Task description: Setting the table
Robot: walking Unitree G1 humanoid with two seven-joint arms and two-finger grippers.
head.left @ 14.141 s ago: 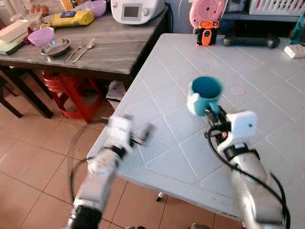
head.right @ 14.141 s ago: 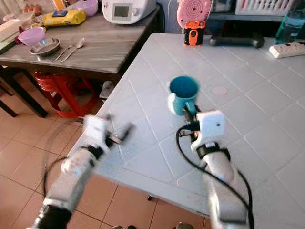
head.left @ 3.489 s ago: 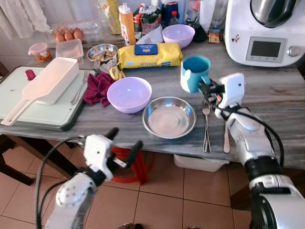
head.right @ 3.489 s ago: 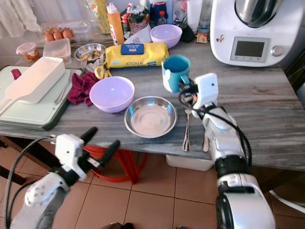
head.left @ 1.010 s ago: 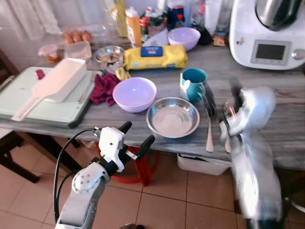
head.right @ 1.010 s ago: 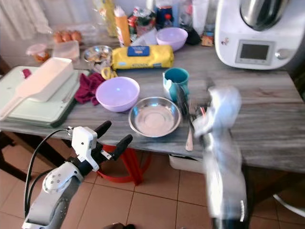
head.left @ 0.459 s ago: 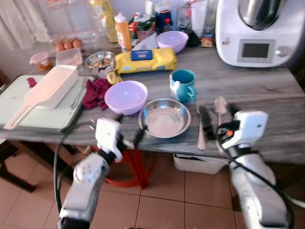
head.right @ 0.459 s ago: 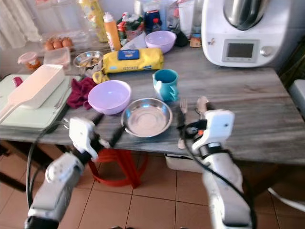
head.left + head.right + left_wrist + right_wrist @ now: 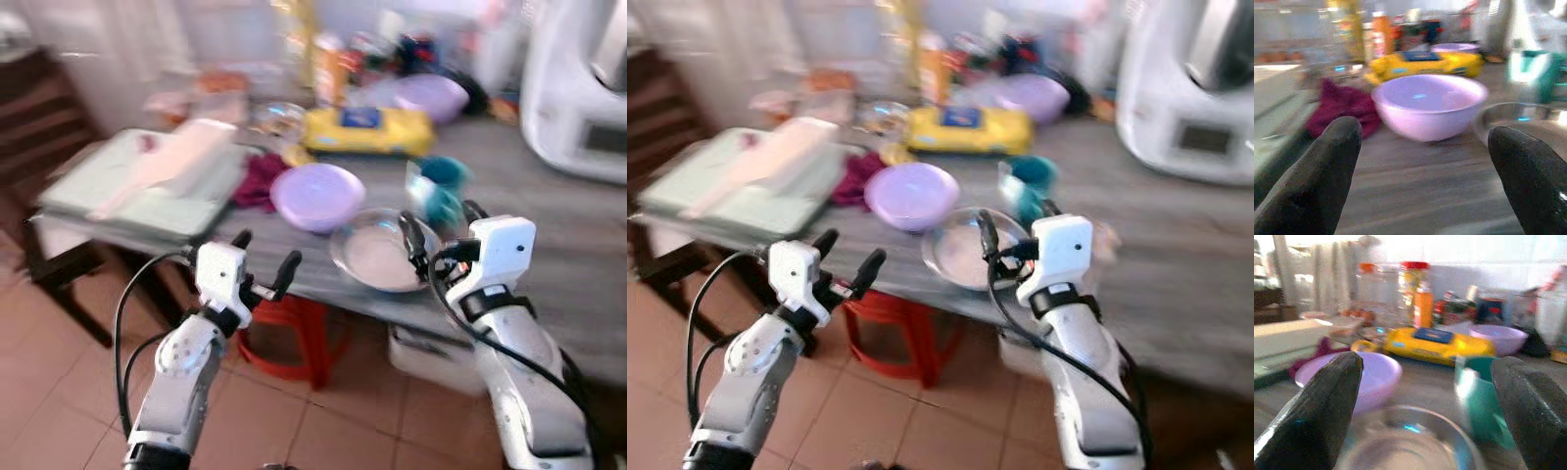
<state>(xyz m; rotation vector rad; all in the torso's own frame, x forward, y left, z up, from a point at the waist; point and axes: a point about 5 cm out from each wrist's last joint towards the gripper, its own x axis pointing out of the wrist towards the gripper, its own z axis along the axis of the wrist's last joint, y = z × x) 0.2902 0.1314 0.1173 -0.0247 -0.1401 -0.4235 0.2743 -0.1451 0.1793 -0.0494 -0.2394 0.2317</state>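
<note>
Right wrist view puts your right gripper (image 9: 1425, 396), fingers spread wide and empty, just before the steel bowl (image 9: 1410, 443) on the grey table (image 9: 578, 284). Expect it light, stiff and slippery; pinch its thin rim. The teal mug (image 9: 441, 191) and purple bowl (image 9: 318, 194) crowd it. Your left gripper (image 9: 263, 257) hangs open just off the table edge.

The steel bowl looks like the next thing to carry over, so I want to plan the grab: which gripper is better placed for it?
Probably the right gripper: it hangs open at the steel bowl, which lies between its fingers in the right wrist view. The left gripper, also open, faces the purple bowl.
</note>
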